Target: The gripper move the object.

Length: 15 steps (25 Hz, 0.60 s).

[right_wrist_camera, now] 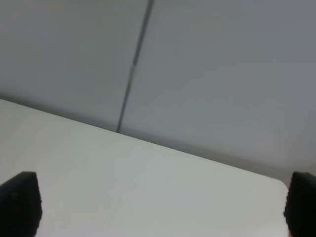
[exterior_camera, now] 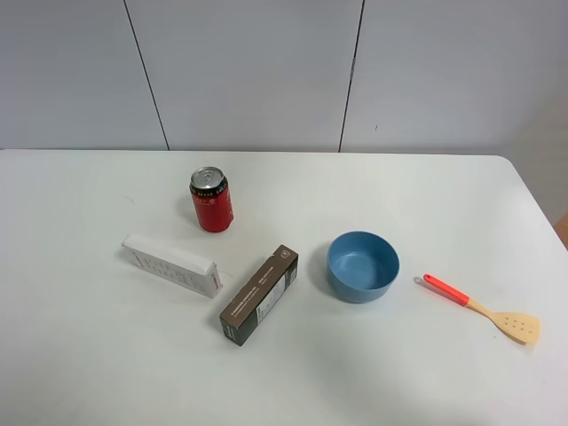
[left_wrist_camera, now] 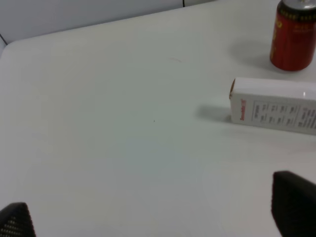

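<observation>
The long white carton (exterior_camera: 172,264) lies flat on the white table (exterior_camera: 89,355), left of centre, its near end close to the dark brown carton (exterior_camera: 260,294). In the left wrist view its red-marked end (left_wrist_camera: 274,104) shows beyond the fingertips. My left gripper (left_wrist_camera: 153,217) is open and empty, with only the two black fingertips (left_wrist_camera: 294,203) showing; it hangs apart from the carton. My right gripper (right_wrist_camera: 160,205) is open and empty, facing the table's far edge and the wall. Neither arm shows in the exterior high view.
A red soda can (exterior_camera: 211,200) stands upright behind the white carton, also in the left wrist view (left_wrist_camera: 293,35). A blue bowl (exterior_camera: 362,265) sits right of centre. A wooden spatula with a red handle (exterior_camera: 484,309) lies at the right.
</observation>
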Available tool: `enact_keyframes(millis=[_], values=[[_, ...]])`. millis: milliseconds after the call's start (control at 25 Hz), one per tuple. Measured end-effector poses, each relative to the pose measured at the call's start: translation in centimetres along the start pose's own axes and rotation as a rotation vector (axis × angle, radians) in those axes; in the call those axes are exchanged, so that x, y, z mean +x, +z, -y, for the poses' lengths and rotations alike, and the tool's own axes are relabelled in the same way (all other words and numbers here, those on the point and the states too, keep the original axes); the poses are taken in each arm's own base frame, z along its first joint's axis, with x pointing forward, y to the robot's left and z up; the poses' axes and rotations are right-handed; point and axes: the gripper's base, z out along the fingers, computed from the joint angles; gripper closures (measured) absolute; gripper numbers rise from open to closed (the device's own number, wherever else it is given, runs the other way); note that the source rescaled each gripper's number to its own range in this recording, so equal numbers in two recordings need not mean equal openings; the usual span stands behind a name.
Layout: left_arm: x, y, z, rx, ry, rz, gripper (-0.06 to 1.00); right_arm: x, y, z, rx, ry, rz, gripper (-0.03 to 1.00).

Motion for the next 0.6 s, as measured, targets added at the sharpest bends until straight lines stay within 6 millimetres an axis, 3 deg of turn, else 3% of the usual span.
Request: enact_keyframes(millis=[240, 600], values=[[0.0, 0.0, 0.0, 0.0, 0.0, 0.0, -0.06, 3.7, -1.4, 3.2, 0.071, 0.039, -0.084, -0.03], [0.0, 0.0, 0.0, 0.0, 0.0, 0.0, -0.06, 13.1, -6.0, 3.9, 0.071, 0.119, -0.191, -0.03]])
